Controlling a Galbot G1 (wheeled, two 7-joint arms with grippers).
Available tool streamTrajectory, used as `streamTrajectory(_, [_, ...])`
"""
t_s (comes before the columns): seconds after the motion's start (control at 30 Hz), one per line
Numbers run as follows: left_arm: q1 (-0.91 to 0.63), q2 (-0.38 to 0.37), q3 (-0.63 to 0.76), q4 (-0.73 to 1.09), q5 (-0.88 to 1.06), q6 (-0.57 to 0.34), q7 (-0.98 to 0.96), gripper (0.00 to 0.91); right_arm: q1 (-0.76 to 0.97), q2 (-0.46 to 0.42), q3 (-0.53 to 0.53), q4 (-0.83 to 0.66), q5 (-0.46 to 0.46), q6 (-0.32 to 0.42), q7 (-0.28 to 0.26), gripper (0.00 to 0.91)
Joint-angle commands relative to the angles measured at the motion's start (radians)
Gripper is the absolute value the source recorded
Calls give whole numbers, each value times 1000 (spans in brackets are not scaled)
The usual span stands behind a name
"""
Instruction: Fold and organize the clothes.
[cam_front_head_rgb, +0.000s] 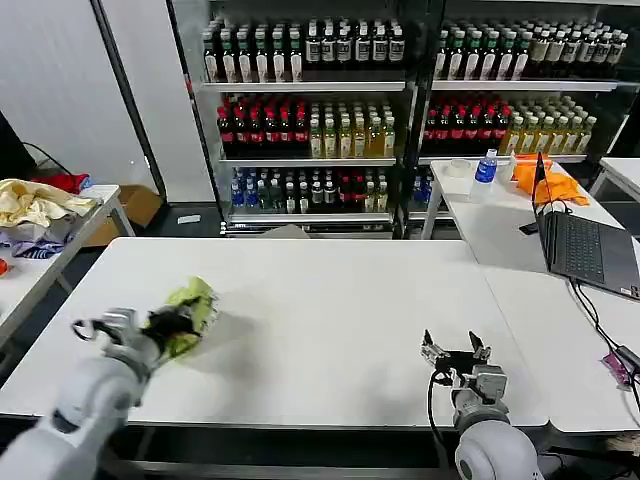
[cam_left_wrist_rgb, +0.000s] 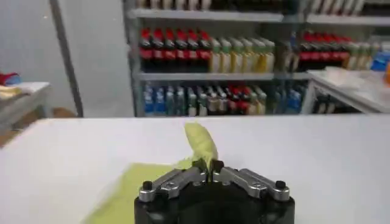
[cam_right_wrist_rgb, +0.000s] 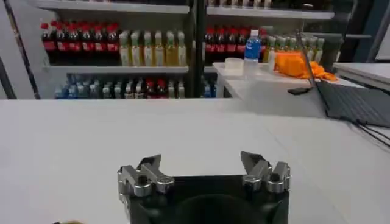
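Behind the white bench (cam_front_head_rgb: 330, 300) stand shelves of bottled drinks (cam_front_head_rgb: 310, 100), and a laptop (cam_front_head_rgb: 585, 245) sits on the adjoining bench at the right; from the head, the left gripper (cam_front_head_rgb: 165, 325) holds the bunched lime T-shirt (cam_front_head_rgb: 192, 312) at the bench's left side, while the right gripper (cam_front_head_rgb: 456, 352) hovers near the front edge, well apart from it. At the left wrist, the left gripper's (cam_left_wrist_rgb: 209, 165) jaws are pinched together on the T-shirt (cam_left_wrist_rgb: 201, 141), a fold rising above them. At the right wrist, the right gripper's (cam_right_wrist_rgb: 201, 165) jaws stand wide apart, holding nothing.
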Motion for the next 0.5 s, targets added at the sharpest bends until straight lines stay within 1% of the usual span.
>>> streamTrajectory(0.03, [-102, -242, 321, -16, 164, 0, -102, 20, -28, 15, 9, -3, -46, 6, -4, 907])
streamTrajectory(0.2, [-171, -322, 403, 60, 169, 0, -120, 20, -30, 14, 17, -6, -47, 8, -5, 907])
streamTrajectory(0.37, [-241, -430, 466, 208, 211, -4, -146, 20, -22, 15, 17, -6, -48, 7, -4, 907])
streamTrajectory(0.5, [-281, -482, 497, 292, 235, -23, -153, 20, -20, 11, 21, -8, -48, 7, -4, 907])
